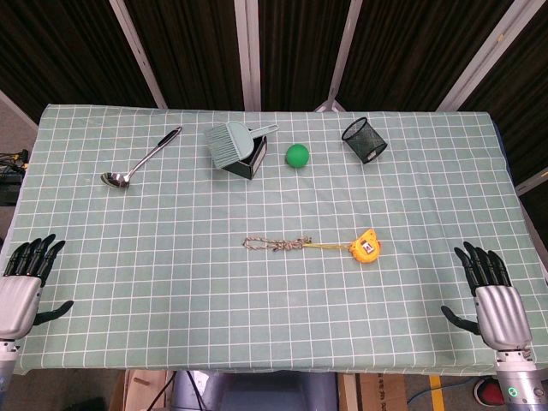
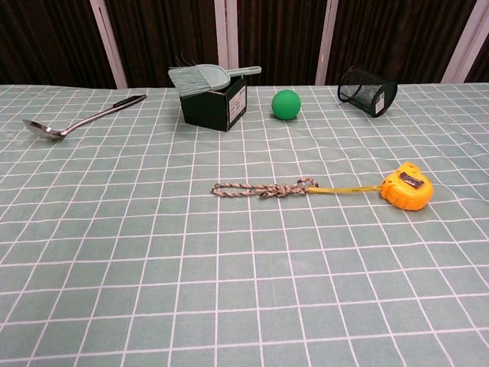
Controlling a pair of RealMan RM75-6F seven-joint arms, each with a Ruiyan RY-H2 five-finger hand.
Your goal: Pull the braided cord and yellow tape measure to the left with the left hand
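Observation:
A braided cord [image 1: 276, 245] [image 2: 263, 188] lies flat near the table's middle, tied to the pulled-out tape of a yellow tape measure [image 1: 366, 247] [image 2: 408, 186] at its right end. My left hand [image 1: 24, 282] hovers over the front left table edge, fingers spread and holding nothing, far from the cord. At the front right edge my right hand [image 1: 492, 298] is likewise spread and holds nothing. Neither hand shows in the chest view.
At the back stand a dark box [image 1: 247, 159] with a grey dustpan brush [image 1: 231, 140] on it, a green ball [image 1: 297, 155], a tipped black mesh cup [image 1: 364, 140] and a metal ladle [image 1: 139, 159]. Green checked cloth [image 1: 171, 282] covers the table.

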